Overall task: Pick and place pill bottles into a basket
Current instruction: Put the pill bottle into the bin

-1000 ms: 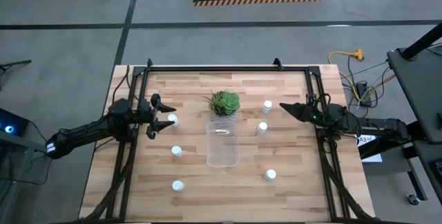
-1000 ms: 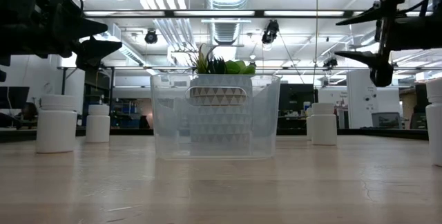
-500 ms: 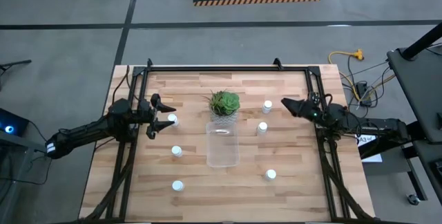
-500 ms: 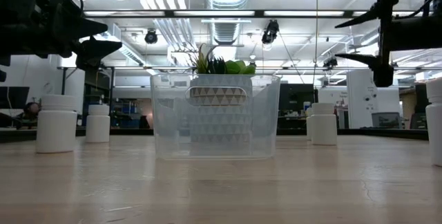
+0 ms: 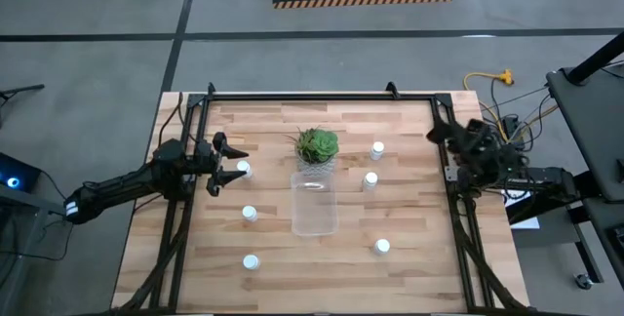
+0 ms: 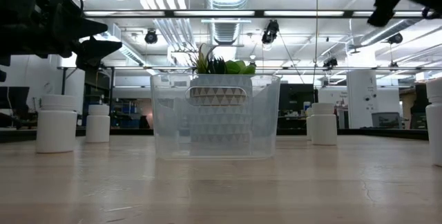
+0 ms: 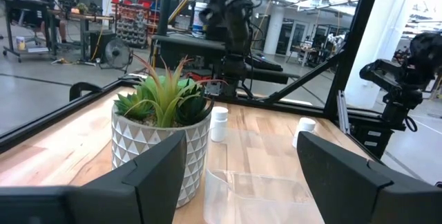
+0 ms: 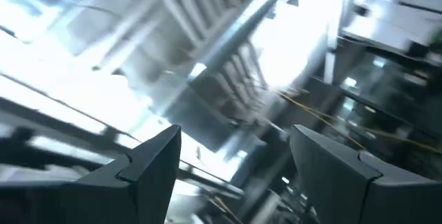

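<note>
Left wrist view is showing the left gripper [image 7: 238,175] with fingers spread and holding nothing, hovering near the table's left edge beside one bottle [image 5: 243,170]. The right gripper [image 8: 228,162], also parted and empty, is tilting toward the ceiling at the right edge. All six pill bottles [image 5: 370,180] are standing on the table [image 5: 409,209] around the basket [image 5: 314,204], which is sitting mid-table in front of the plant [image 5: 317,145], holding none, so I'd say everything is left.

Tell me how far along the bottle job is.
Nothing is done yet: the basket holds no bottles, and all six pill bottles stand on the table. Neither gripper holds anything; the left gripper hovers open beside one bottle, and the right gripper is open at the table's right edge.
</note>
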`<action>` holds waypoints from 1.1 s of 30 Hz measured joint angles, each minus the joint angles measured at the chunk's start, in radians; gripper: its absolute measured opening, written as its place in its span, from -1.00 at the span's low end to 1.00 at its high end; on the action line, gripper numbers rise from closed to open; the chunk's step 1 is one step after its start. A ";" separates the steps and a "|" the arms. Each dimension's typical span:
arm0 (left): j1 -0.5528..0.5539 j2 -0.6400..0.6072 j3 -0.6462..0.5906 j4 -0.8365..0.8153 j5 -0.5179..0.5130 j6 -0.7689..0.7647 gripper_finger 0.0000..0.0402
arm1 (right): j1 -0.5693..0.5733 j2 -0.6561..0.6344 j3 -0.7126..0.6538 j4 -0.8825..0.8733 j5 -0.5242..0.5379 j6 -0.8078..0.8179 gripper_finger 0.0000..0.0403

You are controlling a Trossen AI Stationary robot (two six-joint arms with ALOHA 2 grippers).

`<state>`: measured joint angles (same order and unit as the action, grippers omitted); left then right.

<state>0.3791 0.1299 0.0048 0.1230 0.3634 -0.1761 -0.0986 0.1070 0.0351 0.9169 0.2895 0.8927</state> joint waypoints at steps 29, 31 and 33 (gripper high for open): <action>0.000 0.001 0.000 0.000 0.000 0.000 0.29 | -0.001 0.673 1.280 -1.181 -0.532 -0.498 0.29; 0.000 0.001 0.000 0.000 0.000 0.000 0.29 | -0.001 0.718 1.372 -1.345 -0.534 -0.529 0.29; 0.000 0.000 0.000 0.000 0.000 0.000 0.29 | 0.000 0.763 1.458 -1.479 -0.536 -0.562 0.29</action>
<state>0.3793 0.1303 0.0048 0.1230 0.3637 -0.1760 -0.0989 0.8704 1.4929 -0.5621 -0.2462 0.3309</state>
